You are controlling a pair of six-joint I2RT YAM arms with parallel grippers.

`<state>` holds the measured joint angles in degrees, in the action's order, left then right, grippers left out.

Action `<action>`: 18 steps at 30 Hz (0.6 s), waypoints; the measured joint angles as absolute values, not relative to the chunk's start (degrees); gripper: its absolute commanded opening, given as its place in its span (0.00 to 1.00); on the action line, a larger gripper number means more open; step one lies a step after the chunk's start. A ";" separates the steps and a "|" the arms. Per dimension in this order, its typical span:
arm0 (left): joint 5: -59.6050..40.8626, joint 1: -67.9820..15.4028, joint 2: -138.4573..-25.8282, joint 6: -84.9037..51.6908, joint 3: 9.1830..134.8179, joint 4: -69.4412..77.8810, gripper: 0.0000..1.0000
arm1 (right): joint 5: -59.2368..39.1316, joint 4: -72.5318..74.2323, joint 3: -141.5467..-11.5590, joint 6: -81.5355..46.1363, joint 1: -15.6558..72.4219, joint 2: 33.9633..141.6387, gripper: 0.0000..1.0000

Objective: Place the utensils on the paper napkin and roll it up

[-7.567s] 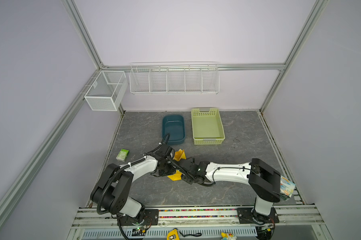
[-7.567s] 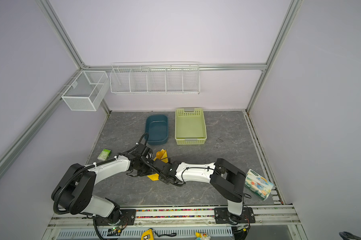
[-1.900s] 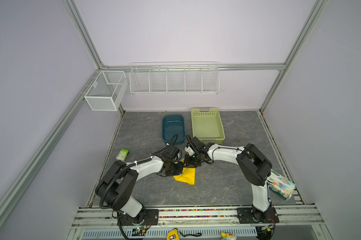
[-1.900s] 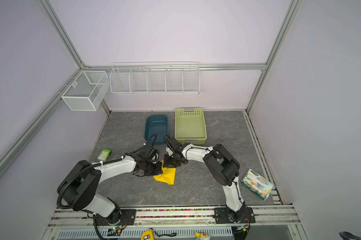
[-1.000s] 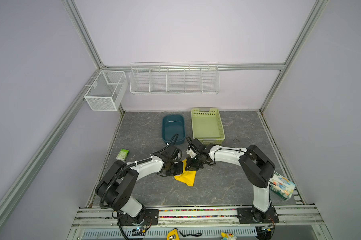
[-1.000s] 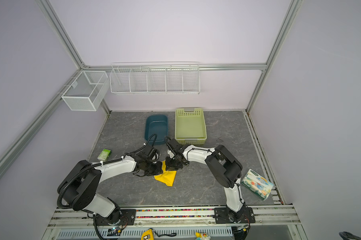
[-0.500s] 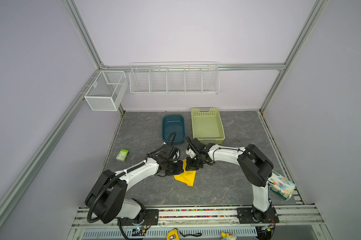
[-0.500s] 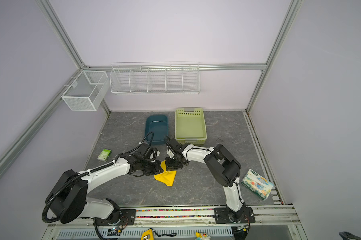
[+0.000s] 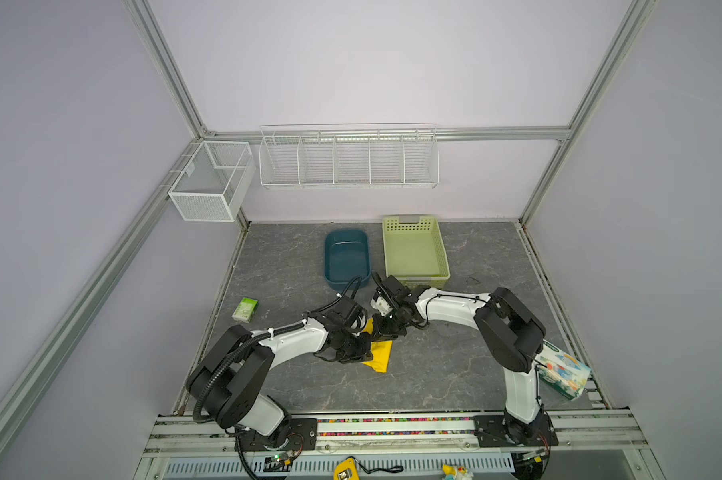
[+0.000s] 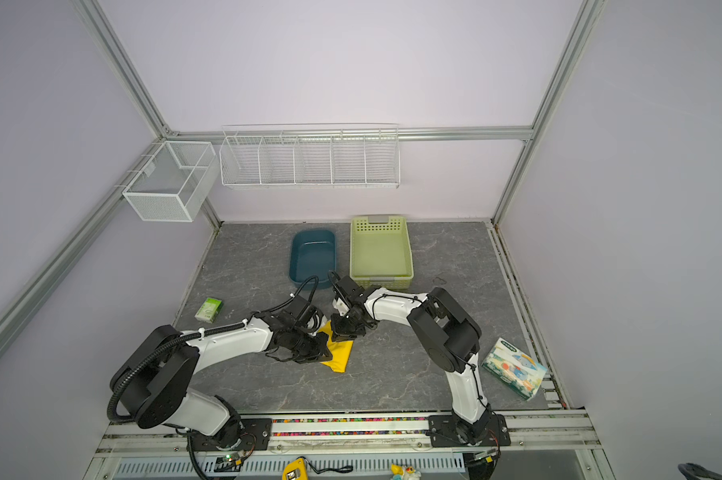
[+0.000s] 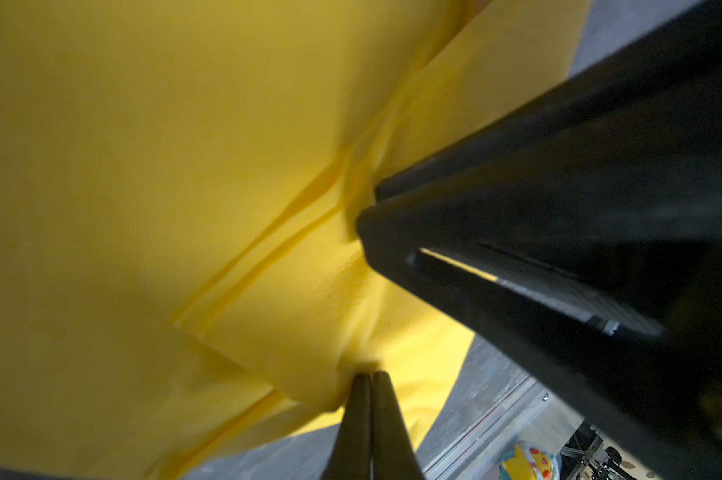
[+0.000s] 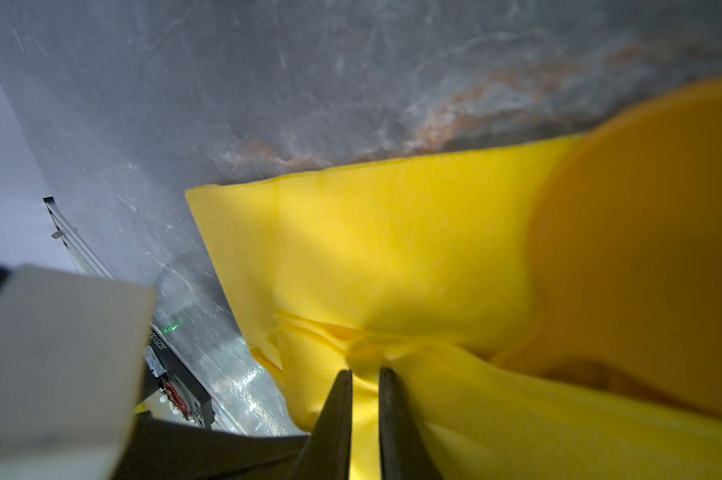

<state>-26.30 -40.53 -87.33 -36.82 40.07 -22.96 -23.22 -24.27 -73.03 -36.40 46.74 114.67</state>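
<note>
Two grippers hold one paper napkin (image 9: pixel 382 356): left gripper (image 11: pixel 369 372) tips together on a folded edge, right gripper (image 12: pixel 365 372) nipping a bunched fold. Risk: opposing pulls could tear the thin sheet; utensils not visible.

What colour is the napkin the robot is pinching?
Plain bright yellow. The napkin shows best in the left wrist view.

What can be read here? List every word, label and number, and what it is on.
No text reads clearly.
Tissue pack: green label, too small.
Green-white packet: print too small.
Black part, right wrist view: white characters, blurred.
</note>
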 measured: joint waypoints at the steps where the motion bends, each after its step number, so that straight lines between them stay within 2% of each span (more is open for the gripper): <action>1: -25.96 -40.53 -87.59 -36.84 40.07 -23.14 0.00 | -23.33 -24.40 -73.12 -36.36 46.68 114.78 0.17; 12: -26.13 -44.01 -90.85 -37.93 42.37 -21.41 0.00 | -24.93 -26.81 -75.55 -34.98 45.78 116.55 0.16; 18: -21.23 -45.08 -88.51 -38.37 42.33 -23.83 0.00 | -25.08 -26.55 -75.31 -34.83 45.74 116.53 0.16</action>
<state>-21.23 -45.08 -88.51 -38.37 42.33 -23.83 -25.08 -26.55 -75.31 -34.83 45.74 116.53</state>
